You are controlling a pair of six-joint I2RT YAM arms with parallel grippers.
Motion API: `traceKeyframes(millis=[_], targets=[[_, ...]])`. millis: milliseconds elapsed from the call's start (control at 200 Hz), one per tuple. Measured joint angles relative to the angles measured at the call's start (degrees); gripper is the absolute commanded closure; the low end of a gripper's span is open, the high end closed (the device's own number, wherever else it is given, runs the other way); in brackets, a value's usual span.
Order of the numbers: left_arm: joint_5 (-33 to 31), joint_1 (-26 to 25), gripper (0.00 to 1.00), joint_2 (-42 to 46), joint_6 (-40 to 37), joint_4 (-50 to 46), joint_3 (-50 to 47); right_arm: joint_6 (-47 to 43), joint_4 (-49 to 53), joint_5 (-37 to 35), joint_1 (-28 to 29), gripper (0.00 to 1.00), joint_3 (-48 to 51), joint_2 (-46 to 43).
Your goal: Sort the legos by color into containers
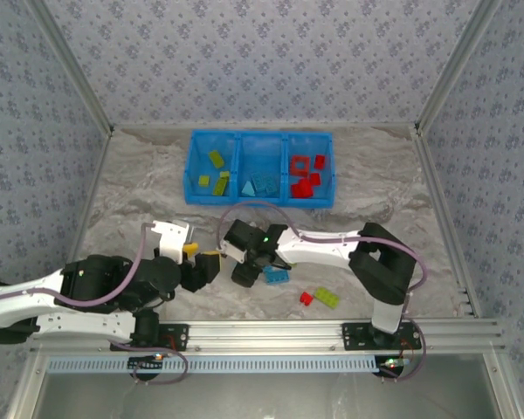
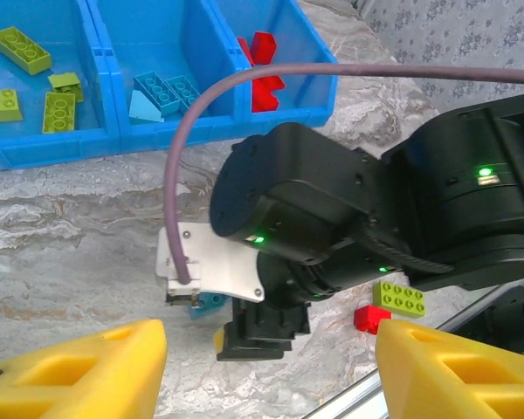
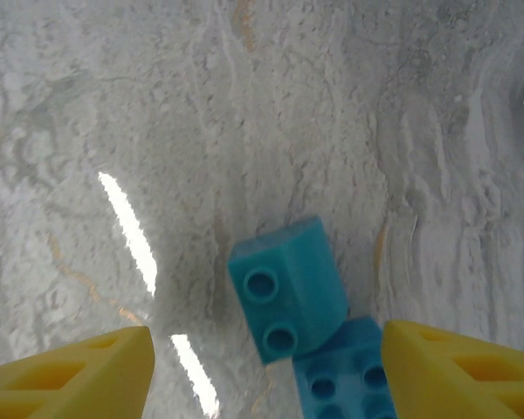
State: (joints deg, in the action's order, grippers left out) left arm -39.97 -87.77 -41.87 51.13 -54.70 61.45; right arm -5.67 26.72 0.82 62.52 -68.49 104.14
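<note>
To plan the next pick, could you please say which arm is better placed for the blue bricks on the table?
Right, probably: the right gripper hangs open over the blue bricks, fingers either side; the left gripper faces the right wrist instead.

You have one blue bin [image 1: 323, 199] at twelve o'clock with three compartments [image 1: 260, 157], holding four lime bricks [image 1: 217, 158], three light blue pieces [image 2: 157, 92] and roughly four red pieces [image 1: 320, 161]. Loose toward five o'clock: two light blue bricks [image 3: 288, 288], one red brick [image 1: 306, 298], two lime bricks [image 1: 326, 298].

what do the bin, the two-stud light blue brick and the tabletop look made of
Bin: likely molded plastic, bright blue, thin walls.
Two-stud light blue brick: hard plastic, smooth satin, crisp studs.
Tabletop: marble-patterned, glossy, streaked glare; stone or laminate, unclear.
</note>
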Motion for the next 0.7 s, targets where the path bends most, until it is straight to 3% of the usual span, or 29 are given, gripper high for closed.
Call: traceKeyframes(millis=[465, 700], targets=[[-0.39, 0.00, 0.35, 0.20, -0.04, 0.55, 0.00, 1.62, 3.58, -1.95, 0.20, 0.28, -5.25, 4.48], [-0.39, 0.00, 0.34, 0.20, -0.07, 0.74, 0.00, 2.89, 5.14, -2.34, -3.96, 0.30, -5.25, 5.68]])
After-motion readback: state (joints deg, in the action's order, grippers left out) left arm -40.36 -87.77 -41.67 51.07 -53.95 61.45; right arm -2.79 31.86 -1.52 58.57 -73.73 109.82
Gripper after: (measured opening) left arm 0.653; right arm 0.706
